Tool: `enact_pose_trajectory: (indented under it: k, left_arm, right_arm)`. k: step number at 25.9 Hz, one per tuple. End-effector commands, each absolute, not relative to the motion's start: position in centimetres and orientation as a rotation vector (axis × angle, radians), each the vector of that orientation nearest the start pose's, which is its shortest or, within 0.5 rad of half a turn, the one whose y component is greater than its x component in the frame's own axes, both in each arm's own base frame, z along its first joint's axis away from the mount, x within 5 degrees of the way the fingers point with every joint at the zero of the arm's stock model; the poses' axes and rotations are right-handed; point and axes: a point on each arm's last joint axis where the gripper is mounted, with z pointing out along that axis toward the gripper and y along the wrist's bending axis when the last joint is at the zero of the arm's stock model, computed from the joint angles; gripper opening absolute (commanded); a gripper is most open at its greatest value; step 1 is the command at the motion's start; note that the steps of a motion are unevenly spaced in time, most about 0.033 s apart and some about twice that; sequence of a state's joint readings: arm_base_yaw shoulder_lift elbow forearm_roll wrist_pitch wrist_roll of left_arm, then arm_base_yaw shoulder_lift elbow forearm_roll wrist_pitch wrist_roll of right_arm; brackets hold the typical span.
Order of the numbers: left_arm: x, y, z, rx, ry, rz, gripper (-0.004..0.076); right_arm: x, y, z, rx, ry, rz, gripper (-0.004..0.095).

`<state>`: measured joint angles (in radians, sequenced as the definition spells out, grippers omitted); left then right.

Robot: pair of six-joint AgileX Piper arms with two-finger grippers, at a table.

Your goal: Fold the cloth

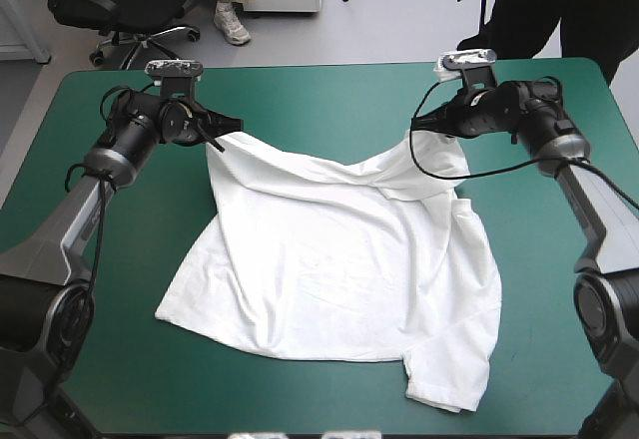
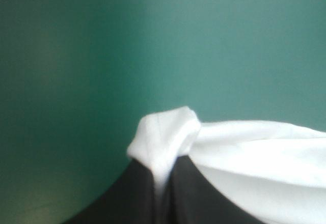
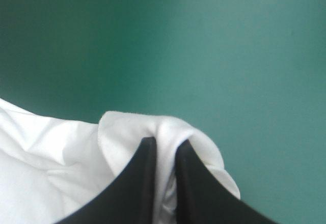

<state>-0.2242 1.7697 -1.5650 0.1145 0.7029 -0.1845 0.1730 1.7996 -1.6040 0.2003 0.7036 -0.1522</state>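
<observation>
Each wrist view catches only a small pinched fold of cloth, the rest running out of frame as a plain white field. In the high view the fingertips are hard to separate from the fabric. The T-shirt [image 1: 339,259] is white and wrinkled. It lies spread over the middle of the desk [image 1: 300,90] on its teal-green cover, with one sleeve reaching toward the near right. Its far edge sags between two gathered corners. The left gripper [image 2: 163,170] is clenched on the far left corner, a knob of cloth bulging past its black tips. The right gripper [image 3: 165,145] is pinched all but closed on the far right corner, with fabric wedged between its fingers.
</observation>
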Motion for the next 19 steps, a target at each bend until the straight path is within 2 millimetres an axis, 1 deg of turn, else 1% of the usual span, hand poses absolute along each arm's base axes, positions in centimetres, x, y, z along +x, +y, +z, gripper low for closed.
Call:
enact_pose_trajectory:
  k: [1,3,5,7,8,10,13,14,15,16,17,18,19]
  left_arm:
    - [40.7,-7.8,34.0,0.092,2.247,-0.085,-0.0017]
    - [41.2,-7.7,33.4,0.090,2.243,-0.083,-0.0017]
    - [41.7,-7.8,32.9,0.104,2.228,-0.068,-0.0017]
    - [42.0,-7.8,32.5,0.109,2.228,-0.064,-0.0008]
    - [42.2,-7.8,32.2,0.110,2.234,-0.063,0.0017]
    - [42.4,-7.9,31.7,0.113,2.243,-0.066,0.0120]
    - [42.4,-8.1,31.6,0.141,2.251,-0.085,0.0376]
    - [42.3,-8.1,32.5,0.157,2.238,-0.077,0.0540]
    - [42.2,-8.1,33.2,0.155,2.228,-0.077,0.0588]
    - [41.8,-7.9,35.2,0.168,2.193,-0.060,0.0612]
    - [41.6,-7.8,36.4,0.172,2.169,-0.046,0.0609]
    - [40.7,-7.6,38.9,0.170,2.114,-0.042,0.0603]
    - [40.1,-7.4,40.0,0.175,2.090,-0.039,0.0599]
  right_arm:
    - [41.8,8.4,32.2,-0.216,2.294,0.252,-0.0016]
    - [42.4,8.5,31.0,-0.215,2.322,0.249,-0.0016]
    - [42.8,8.6,30.1,-0.215,2.340,0.249,-0.0004]
    - [43.0,8.6,29.7,-0.228,2.346,0.242,0.0056]
    - [43.1,8.6,29.6,-0.233,2.346,0.239,0.0114]
    - [43.2,8.6,29.7,-0.232,2.329,0.236,0.0279]
    - [43.3,8.7,30.3,-0.216,2.305,0.258,0.0521]
    - [43.4,8.8,31.1,-0.215,2.302,0.275,0.0597]
    - [43.3,8.9,31.7,-0.226,2.308,0.277,0.0600]
    - [43.2,8.7,33.3,-0.253,2.314,0.265,0.0581]
    - [43.0,8.5,34.1,-0.260,2.322,0.265,0.0574]
    - [42.5,7.8,35.8,-0.261,2.328,0.261,0.0573]
    - [42.2,7.5,36.7,-0.257,2.318,0.259,0.0573]
